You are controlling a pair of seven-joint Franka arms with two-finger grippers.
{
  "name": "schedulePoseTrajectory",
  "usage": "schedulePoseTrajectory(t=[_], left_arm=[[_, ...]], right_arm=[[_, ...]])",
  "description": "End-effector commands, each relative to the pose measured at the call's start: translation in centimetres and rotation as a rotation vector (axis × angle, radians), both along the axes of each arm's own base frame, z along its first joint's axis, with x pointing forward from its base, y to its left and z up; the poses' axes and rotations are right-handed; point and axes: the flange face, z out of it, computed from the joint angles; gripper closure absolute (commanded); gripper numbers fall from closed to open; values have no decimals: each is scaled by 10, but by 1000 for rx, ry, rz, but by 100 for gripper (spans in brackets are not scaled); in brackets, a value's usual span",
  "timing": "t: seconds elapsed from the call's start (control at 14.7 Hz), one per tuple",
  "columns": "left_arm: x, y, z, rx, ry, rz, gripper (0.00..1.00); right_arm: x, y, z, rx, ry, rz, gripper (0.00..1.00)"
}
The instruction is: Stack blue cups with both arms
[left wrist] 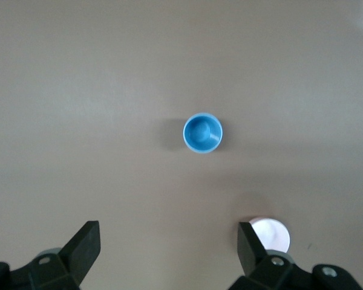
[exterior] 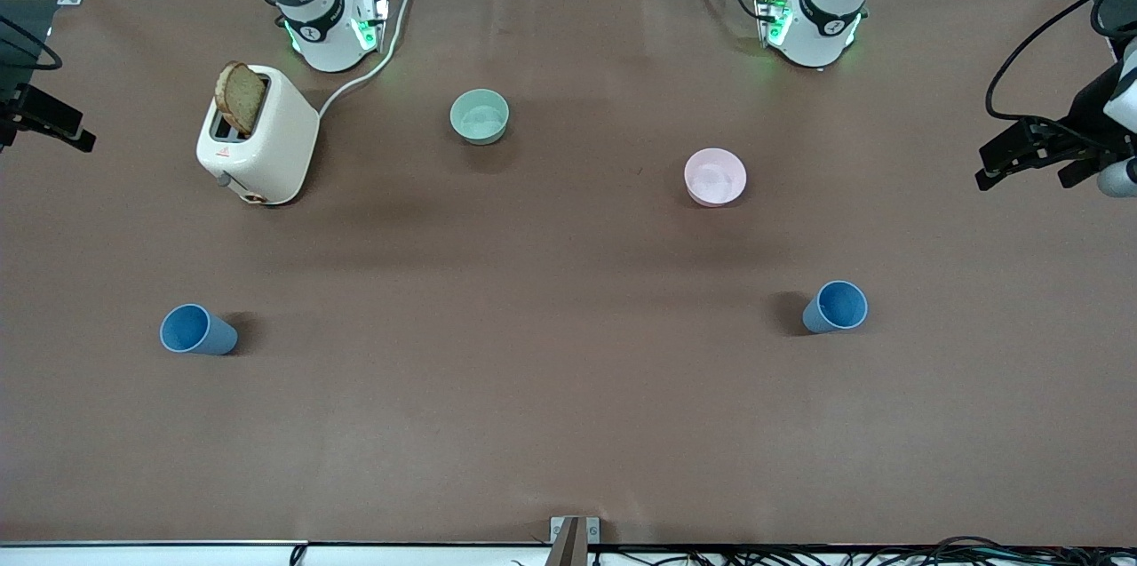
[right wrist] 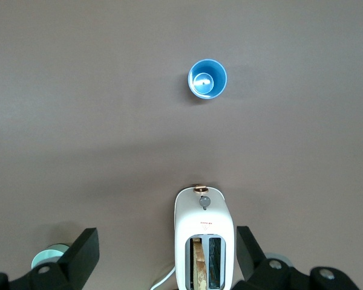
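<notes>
Two blue cups stand upright and far apart on the brown table. One cup (exterior: 197,330) is toward the right arm's end and shows in the right wrist view (right wrist: 207,79). The other cup (exterior: 836,306) is toward the left arm's end and shows in the left wrist view (left wrist: 202,133). My left gripper (left wrist: 169,241) hangs high over the table near the pink bowl, open and empty; it shows at the front view's edge (exterior: 1021,175). My right gripper (right wrist: 167,244) hangs high over the toaster, open and empty, partly cut off in the front view (exterior: 44,132).
A white toaster (exterior: 258,139) with a slice of bread stands near the right arm's base, its cable trailing to the table's edge. A mint-green bowl (exterior: 480,116) and a pink bowl (exterior: 715,177) sit farther from the front camera than the cups.
</notes>
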Motion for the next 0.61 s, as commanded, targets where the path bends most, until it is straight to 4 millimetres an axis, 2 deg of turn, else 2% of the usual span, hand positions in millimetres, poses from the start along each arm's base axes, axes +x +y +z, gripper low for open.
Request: schedulePoseTrajectory(t=[0.0,0.14,0.27,0.48,0.54], left_arm=[[5,-1,-13,4,45,-15,0],[13,5,-20,11,49,-7,0],[17,5,-19,11,32,-6,0],[40,11,-73,13,123,5,0],[47,12,-92,12,150,12,0]], right_arm=[[-1,1,2,4,-7,-4,0],[0,-1,1,10,-8,-9,0],[1,-3,1,9,-17,-13,0],[9,-13,-10,2,-30,-18,0],[17,-28,-23,-4,-30,-36,0]])
